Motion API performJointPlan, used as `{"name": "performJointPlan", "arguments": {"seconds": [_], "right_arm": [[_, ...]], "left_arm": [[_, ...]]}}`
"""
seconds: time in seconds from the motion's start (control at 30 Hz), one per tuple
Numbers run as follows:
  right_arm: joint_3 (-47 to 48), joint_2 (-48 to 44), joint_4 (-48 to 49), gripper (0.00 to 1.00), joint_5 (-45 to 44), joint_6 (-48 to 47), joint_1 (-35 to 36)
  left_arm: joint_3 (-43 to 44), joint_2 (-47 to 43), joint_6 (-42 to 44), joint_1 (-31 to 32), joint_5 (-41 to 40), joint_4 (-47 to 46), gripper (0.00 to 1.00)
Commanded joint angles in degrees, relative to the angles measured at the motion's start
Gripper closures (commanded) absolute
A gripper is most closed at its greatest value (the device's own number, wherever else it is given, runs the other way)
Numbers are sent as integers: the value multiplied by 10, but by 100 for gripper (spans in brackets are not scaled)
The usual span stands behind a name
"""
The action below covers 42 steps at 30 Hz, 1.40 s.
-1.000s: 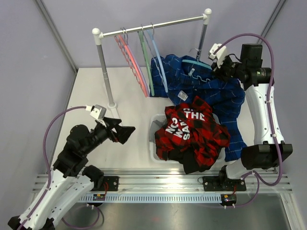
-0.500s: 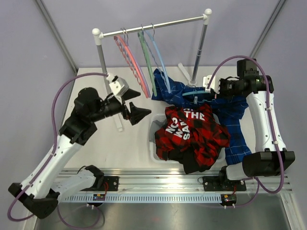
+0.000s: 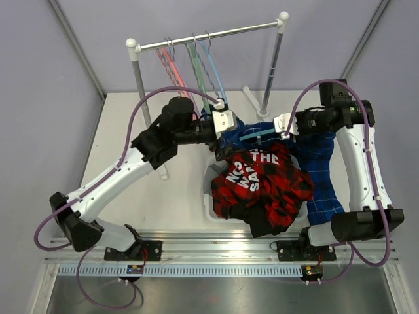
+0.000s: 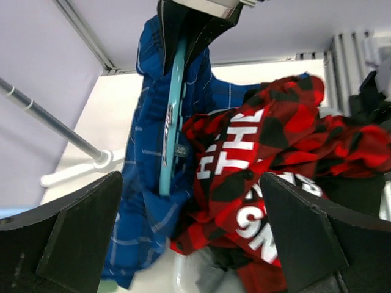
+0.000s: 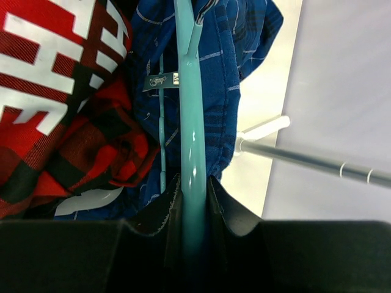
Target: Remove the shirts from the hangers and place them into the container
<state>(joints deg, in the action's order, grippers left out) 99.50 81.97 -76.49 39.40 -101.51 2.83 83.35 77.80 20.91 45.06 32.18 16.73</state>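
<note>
Red-and-black plaid shirt [image 3: 262, 176] is in the white mesh basket [image 3: 209, 183]; blue plaid shirt [image 3: 321, 160] is still on the teal plastic hanger [image 3: 256, 135] the right gripper [image 3: 286, 124] pinches, left gripper [image 3: 224, 122] wide open.

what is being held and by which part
Right end effector grips the teal hanger along one shoulder bar, blue plaid shirt on it. Left end effector holds nothing.
</note>
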Motion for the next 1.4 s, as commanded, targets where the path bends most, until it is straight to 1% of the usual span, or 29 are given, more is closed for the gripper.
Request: {"name": "performJointPlan", "arguments": {"seconds": [0.0, 0.07, 0.1, 0.17, 0.23, 0.43, 0.53, 0.57, 0.67, 0.77, 0.8, 0.83, 0.9, 1.03, 1.1, 1.13, 1.17, 1.23, 1.27, 1.3, 1.33, 1.37], "right_arm": [[27, -16, -25, 100, 38, -20, 23], [30, -16, -23, 100, 38, -17, 27], [30, -16, -23, 100, 37, -15, 30], [32, -16, -21, 100, 37, -12, 31], [32, -16, -24, 100, 36, -11, 34], [41, -18, -34, 100, 41, -9, 40], [44, -17, -37, 100, 43, -7, 42], [44, -16, -36, 100, 45, -8, 42], [46, -18, -38, 100, 45, -5, 44], [46, -19, -38, 100, 45, -4, 44], [43, -20, -39, 100, 45, -4, 44], [43, -19, -39, 100, 45, -4, 44], [40, -21, -38, 100, 45, -4, 45], [36, -23, -28, 100, 44, 11, 44], [30, -26, -4, 95, 46, 46, 44], [25, -26, 8, 90, 50, 65, 44], [20, -33, 26, 78, 49, 116, 44], [2, -41, 84, 70, 42, 170, 45], [-4, -43, 102, 60, 37, 216, 44], [-16, -45, 140, 52, 24, 241, 45], [-21, -48, 161, 46, 16, 293, 44], [-23, -48, 189, 38, 9, 313, 44]], "left_arm": [[48, 35, 91, 11, -27, -39, 5], [74, 62, 98, 18, -27, -28, 8], [80, 68, 100, 21, -25, -26, 13], [92, 86, 105, 31, -24, -17, 21], [105, 98, 106, 38, -39, -13, 29], [118, 128, 110, 48, -66, -10, 35], [124, 140, 113, 54, -73, -7, 43], [125, 142, 113, 55, -76, -6, 48], [127, 150, 116, 57, -86, -6, 57], [126, 157, 116, 57, -92, -9, 69], [127, 158, 115, 57, -94, -13, 79], [127, 158, 115, 57, -97, -14, 85], [128, 159, 114, 57, -100, -18, 100], [128, 157, 107, 57, -93, -15, 100], [131, 157, 85, 57, -100, -14, 100], [138, 157, 66, 56, -106, -12, 100], [140, 160, 56, 53, -111, -9, 100], [146, 163, 15, 42, -108, -9, 100], [146, 163, 1, 36, -96, -13, 100], [147, 168, -16, 23, -88, -15, 100], [148, 169, -46, 18, -78, -17, 100], [150, 170, -58, 12, -73, -21, 100]]}}
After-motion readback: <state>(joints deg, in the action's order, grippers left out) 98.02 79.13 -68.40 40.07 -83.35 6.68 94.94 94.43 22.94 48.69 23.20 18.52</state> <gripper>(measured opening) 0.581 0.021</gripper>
